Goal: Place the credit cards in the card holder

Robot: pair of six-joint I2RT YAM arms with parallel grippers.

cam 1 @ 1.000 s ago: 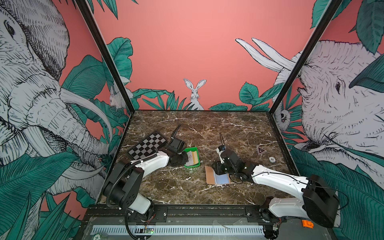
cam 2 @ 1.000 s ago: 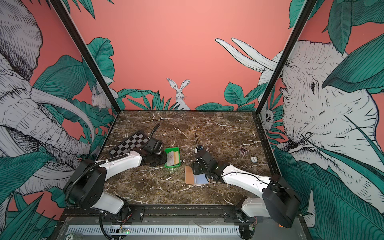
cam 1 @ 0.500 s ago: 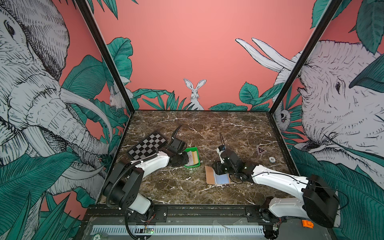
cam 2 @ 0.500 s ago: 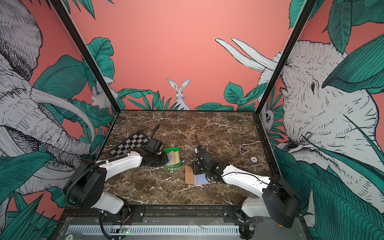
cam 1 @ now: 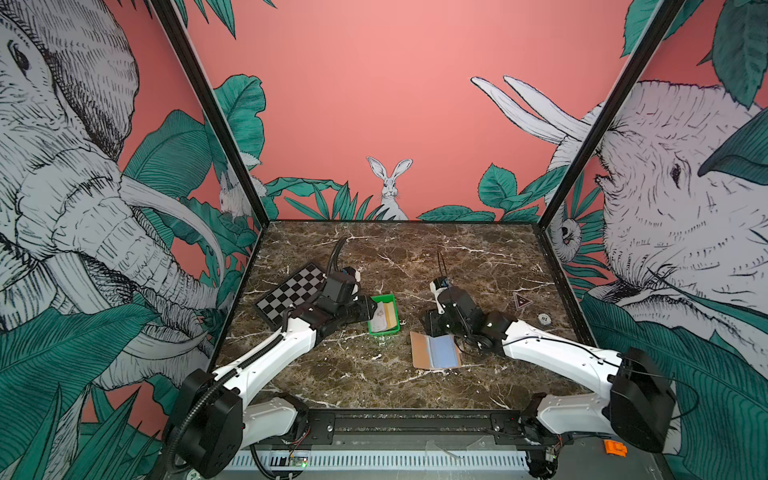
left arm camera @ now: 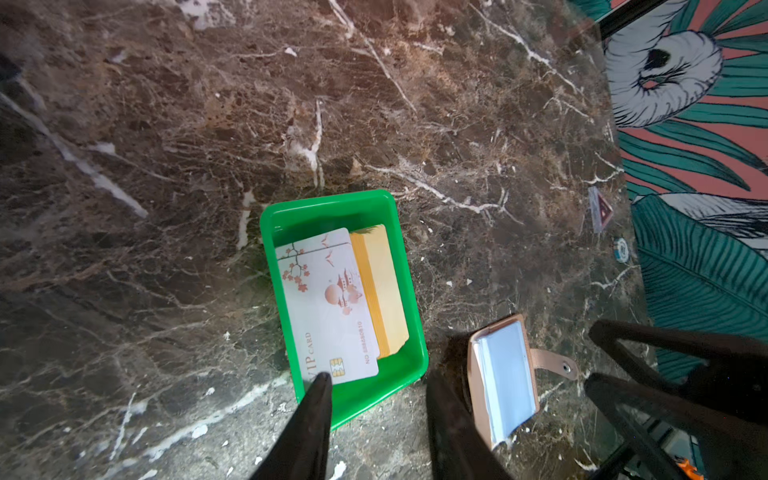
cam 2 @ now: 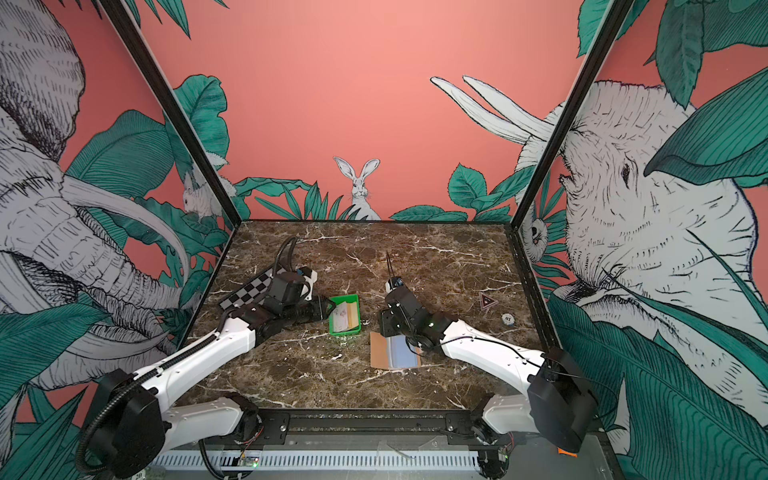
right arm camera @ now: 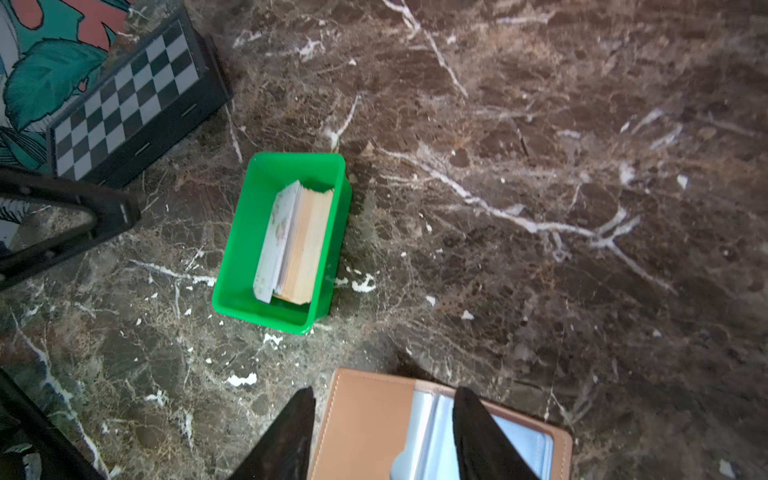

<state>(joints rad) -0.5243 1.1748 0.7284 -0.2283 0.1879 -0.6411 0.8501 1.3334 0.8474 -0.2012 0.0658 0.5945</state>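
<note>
**A:** Credit cards point(cam 1: 384, 316) first: where do they sit in a top view?

**B:** Stacked in the green tray point(cam 1: 384, 298) on the brown marble desk point(cam 1: 353, 374), about midway between the left and right edges. The card holder point(cam 1: 434, 350) lies open and flat just beside the tray, toward the front edge. The left hand point(cam 1: 371, 312) reaches the tray's left rim. The right hand point(cam 1: 430, 324) is over the holder's far edge. The views are too small to read either hand's fingers. A checkered board point(cam 1: 291, 291) lies near the left edge.

**B:** Both top views agree: tray point(cam 2: 344, 300), cards point(cam 2: 345, 318), holder point(cam 2: 395, 349), left hand point(cam 2: 330, 309), right hand point(cam 2: 388, 328).

**A:** And the left wrist view?

**B:** The left hand point(left arm camera: 380, 384) is spread apart and pinches nothing. One fingertip point(left arm camera: 321, 380) touches or just overlaps the corner of the top white card point(left arm camera: 328, 305), printed "VIP CARD"; the other lies outside the tray wall point(left arm camera: 365, 395). A yellow-edged stack point(left arm camera: 380, 286) lies under that card. The holder point(left arm camera: 503, 380) shows pale blue sleeves and a snap tab.

**A:** Right wrist?

**B:** The right hand point(right arm camera: 384, 399) is spread. One finger is beside the holder point(right arm camera: 365, 424), the other over its clear sleeves point(right arm camera: 519, 444); I cannot tell whether they touch. Nothing is pinched. The cards point(right arm camera: 297, 241) stay in the tray point(right arm camera: 241, 249).
</note>
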